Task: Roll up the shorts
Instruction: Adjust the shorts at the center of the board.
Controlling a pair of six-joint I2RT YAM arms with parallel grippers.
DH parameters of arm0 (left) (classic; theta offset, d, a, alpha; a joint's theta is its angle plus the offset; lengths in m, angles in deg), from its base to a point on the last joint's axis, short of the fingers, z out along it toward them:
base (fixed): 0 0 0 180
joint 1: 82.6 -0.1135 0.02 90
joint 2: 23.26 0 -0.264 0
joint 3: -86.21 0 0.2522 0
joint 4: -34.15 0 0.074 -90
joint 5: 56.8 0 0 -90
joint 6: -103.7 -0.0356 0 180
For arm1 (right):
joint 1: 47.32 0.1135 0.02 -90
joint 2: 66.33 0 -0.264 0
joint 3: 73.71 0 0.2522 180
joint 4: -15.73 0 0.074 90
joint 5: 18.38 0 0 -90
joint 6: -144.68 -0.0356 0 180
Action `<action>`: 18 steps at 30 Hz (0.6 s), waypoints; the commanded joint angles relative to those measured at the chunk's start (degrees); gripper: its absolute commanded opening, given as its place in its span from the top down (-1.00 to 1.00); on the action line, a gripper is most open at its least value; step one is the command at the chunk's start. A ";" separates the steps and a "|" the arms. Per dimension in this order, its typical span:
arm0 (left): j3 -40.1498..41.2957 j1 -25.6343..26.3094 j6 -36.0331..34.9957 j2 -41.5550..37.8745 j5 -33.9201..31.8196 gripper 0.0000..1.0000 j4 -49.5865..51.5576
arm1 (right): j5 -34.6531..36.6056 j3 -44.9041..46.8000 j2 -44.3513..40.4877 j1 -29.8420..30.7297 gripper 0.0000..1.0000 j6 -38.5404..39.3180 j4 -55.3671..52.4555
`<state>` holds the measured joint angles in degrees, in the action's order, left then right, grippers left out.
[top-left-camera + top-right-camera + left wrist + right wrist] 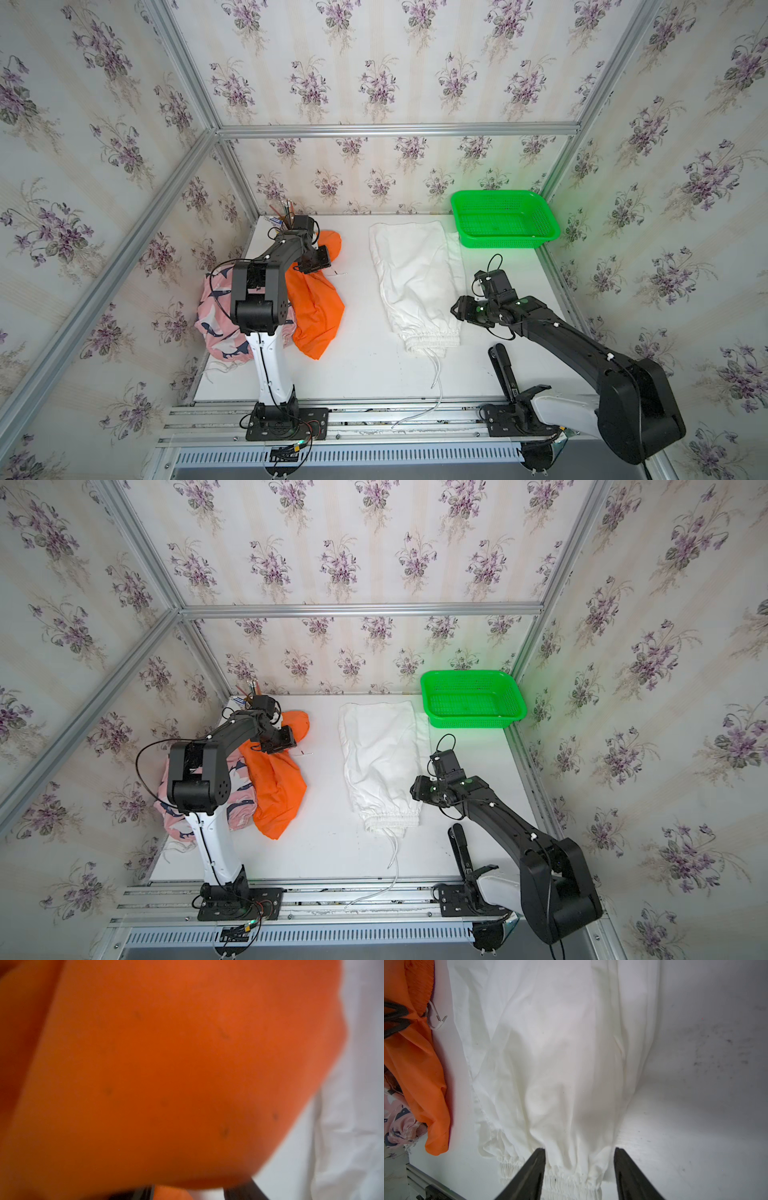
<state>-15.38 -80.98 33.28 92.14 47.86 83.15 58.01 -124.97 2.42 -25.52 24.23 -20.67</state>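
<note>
Lying flat, white shorts [415,282], softly creased

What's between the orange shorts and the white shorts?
Bare table, save a small cord tip beside the orange shorts; white shorts lie apart. Shows in both top views and the right wrist view.

We've got an open lane of bare table [357,311] between the orange shorts [318,307] and the white shorts [415,282]. The green basket [503,220] hogs the far right corner, pencils [286,210] crowd the far left, and the drawstring [437,370] trails over the near edge.
</note>
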 commanded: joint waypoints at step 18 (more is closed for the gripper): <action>20.95 25.27 7.01 -25.62 2.99 -0.09 -2.68 | -16.96 13.11 -8.20 0.16 0.62 -11.40 10.88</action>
<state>3.72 -57.04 38.22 67.52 52.05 82.12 44.00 -111.77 -5.69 -25.48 15.26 -13.69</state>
